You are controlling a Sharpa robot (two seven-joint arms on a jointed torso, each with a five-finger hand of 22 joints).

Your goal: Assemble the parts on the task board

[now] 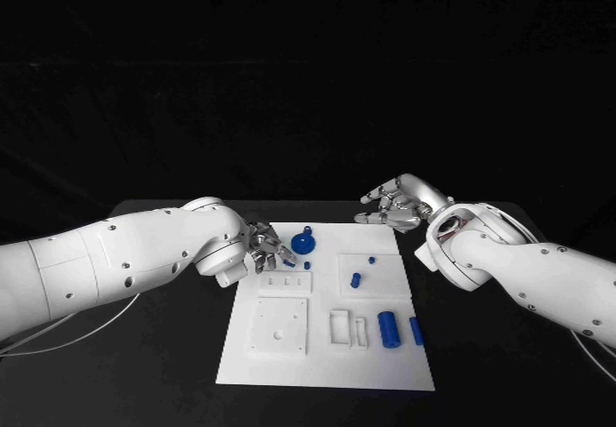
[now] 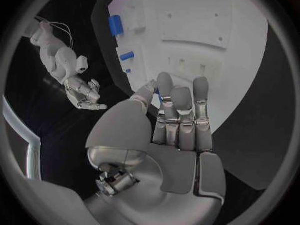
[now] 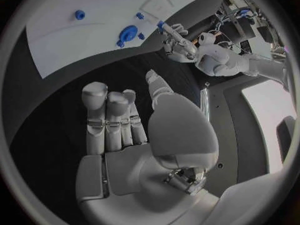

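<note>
Left hand (image 1: 267,249) sits over the near-left corner region of the far end of the board (image 1: 257,369), fingers curled together; a small blue peg (image 3: 160,24) shows at its fingertips in the right wrist view, pinched between thumb and finger. In the head view that peg is mostly hidden by the fingers, and which way it points cannot be told there. Right hand (image 1: 398,201) hovers just past the far right corner of the board, over the black tabletop (image 1: 167,356), fingers loosely bent and apart, holding nothing; its palm shows bare in its own wrist view.

On the board, a round blue knob (image 1: 304,241) lies near the far edge, just beside the left hand. A short blue pin (image 1: 371,260) and a slightly longer one (image 1: 356,280) sit on the raised square block at the right, the longer one standing upright. Nearer the robot, a thick blue cylinder (image 1: 386,330) and a thinner blue rod (image 1: 416,331) lie side by side, both with long axes along the board's length, beside a white slotted holder (image 1: 343,327). A square white plate (image 1: 281,326) with small holes lies at the near left.
</note>
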